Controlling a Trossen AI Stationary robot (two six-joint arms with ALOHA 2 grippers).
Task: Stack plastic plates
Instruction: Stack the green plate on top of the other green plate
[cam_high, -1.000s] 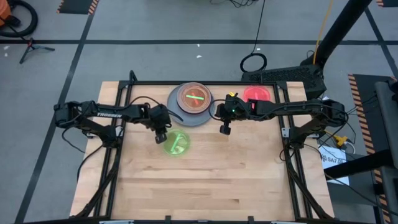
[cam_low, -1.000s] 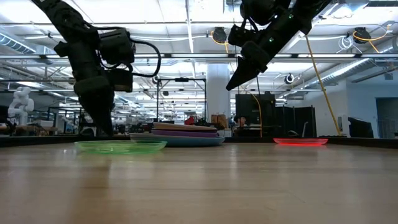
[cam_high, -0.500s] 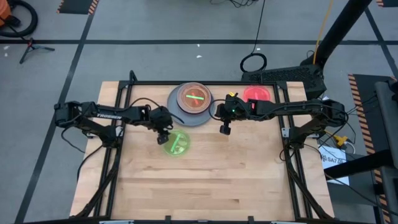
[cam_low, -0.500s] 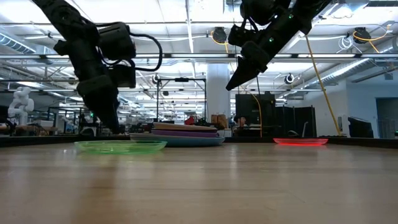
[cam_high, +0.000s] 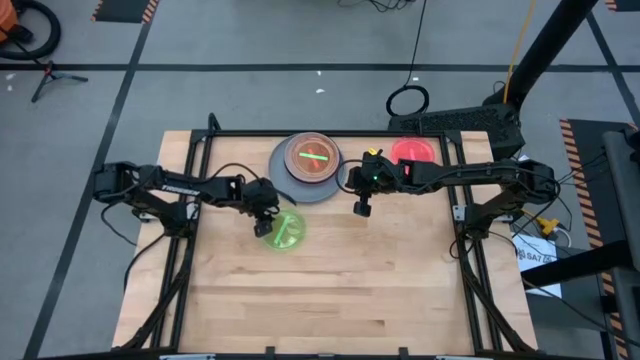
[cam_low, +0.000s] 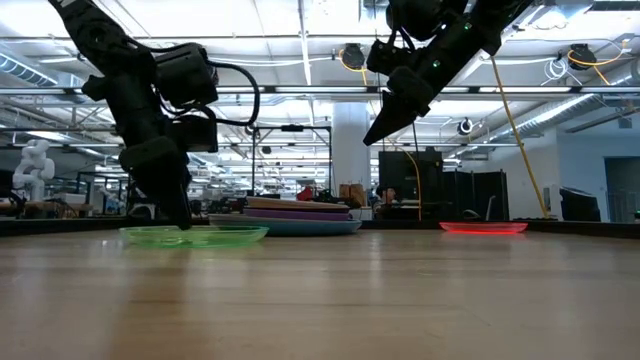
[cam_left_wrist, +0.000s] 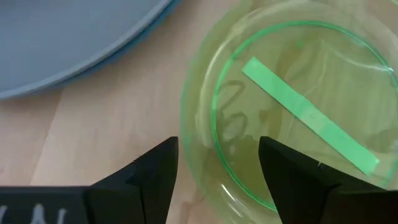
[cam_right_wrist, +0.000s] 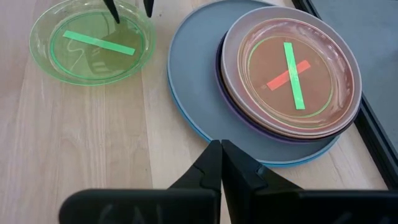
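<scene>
A translucent green plate with a green tape strip lies flat on the wooden table. My left gripper is open at the plate's left rim, pointing steeply down, one finger outside the rim and one over the inside. A stack of plates stands farther back: a brown plate on top, purple below it, then large grey and blue ones. A red plate lies at the far right. My right gripper hangs shut above the table, right of the stack. My left gripper comes from above with its fingers on either side of the green plate's rim, on the plate's left side. I cannot tell whether they touch it. The plate lies flat on the table.
A black frame borders the table's far edge and sides. Bare wood stretches from the plates to the near edge.
My left gripper has sunk and gone a little toward the table's right and near edge, down onto the green plate's left rim. The plate has stayed where it was. My right arm has kept still.
</scene>
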